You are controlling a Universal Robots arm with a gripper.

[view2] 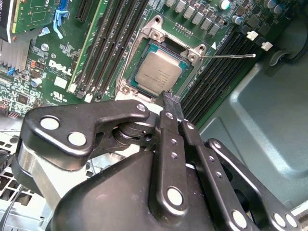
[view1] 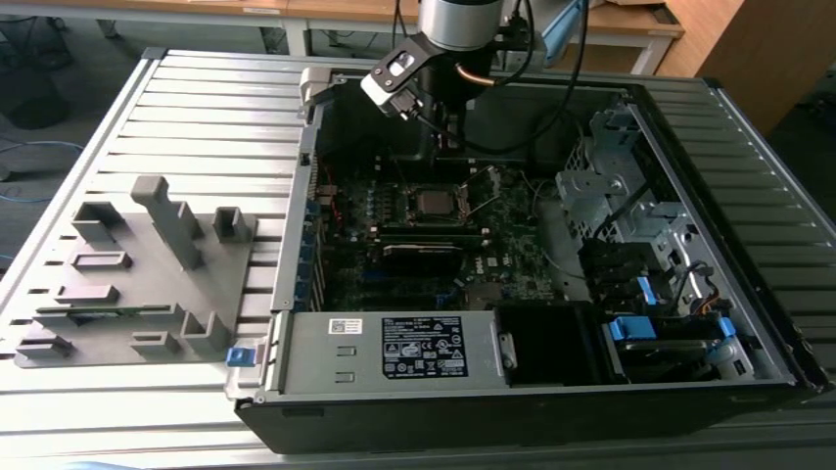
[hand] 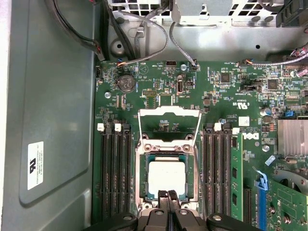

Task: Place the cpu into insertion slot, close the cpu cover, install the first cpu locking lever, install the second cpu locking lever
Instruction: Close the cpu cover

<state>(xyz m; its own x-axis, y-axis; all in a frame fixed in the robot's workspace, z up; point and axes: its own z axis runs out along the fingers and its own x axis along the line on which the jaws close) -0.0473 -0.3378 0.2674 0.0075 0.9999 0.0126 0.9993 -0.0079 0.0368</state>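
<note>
Two things worry me from here. The small flat square cpu with its dull silver-grey metal top lies inside the dark square insertion slot with the thin silver rim. The slot sits on the green motherboard, inside the open black computer case on the slatted grey metal desk. The thin silver cpu cover, a square frame plate with a large window, is swung open on the side of the slot away from the hand. The hand's black fingers are clenched together with nothing between them, and their tips hang at the near edge of the slot.

First, I cannot tell whether the chip sits fully flat. If the closed tips come down slightly off line, I judge they would press or skew the chip. A cover shut on a skewed chip could harm the contacts underneath.

Second, a thin silver wire lever juts sideways from the slot over the long black memory slots. A sweep toward the cover could snag it, or the narrow tips could slide off the thin plate.
</note>
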